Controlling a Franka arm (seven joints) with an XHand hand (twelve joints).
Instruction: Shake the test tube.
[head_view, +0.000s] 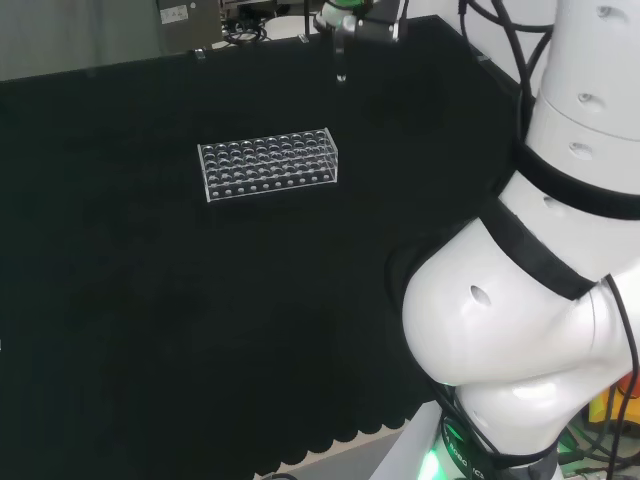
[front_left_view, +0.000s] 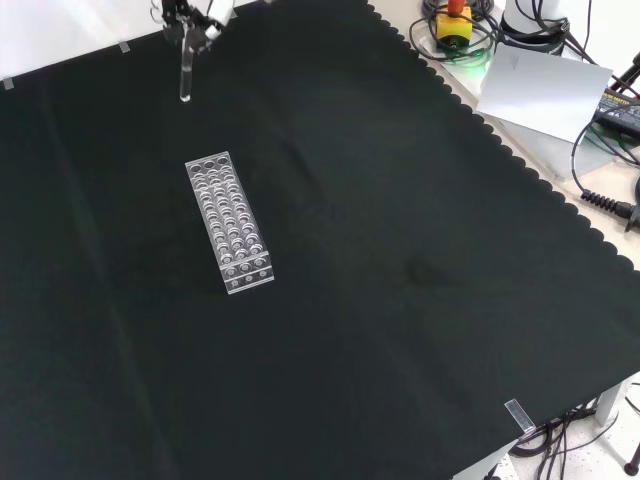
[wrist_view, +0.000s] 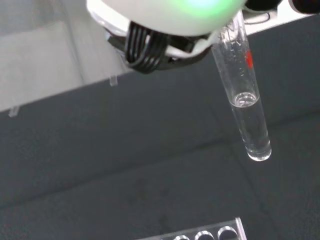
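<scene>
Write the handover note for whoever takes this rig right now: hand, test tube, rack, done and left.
Hand: shut on the test tube, held high over the far edge of the cloth.
Test tube: upright, clear liquid in its lower part, clear of the rack.
Test tube rack: on the black cloth, its holes look empty.
Done: tube is lifted off the bench.
Left: cannot tell how much shaking remains.

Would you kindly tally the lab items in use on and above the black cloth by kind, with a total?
Test tube: 1, held above the cloth by the hand, with clear liquid in its lower part.
Clear test tube rack: 1, standing on the cloth; its holes look empty.
Total: 2
</scene>
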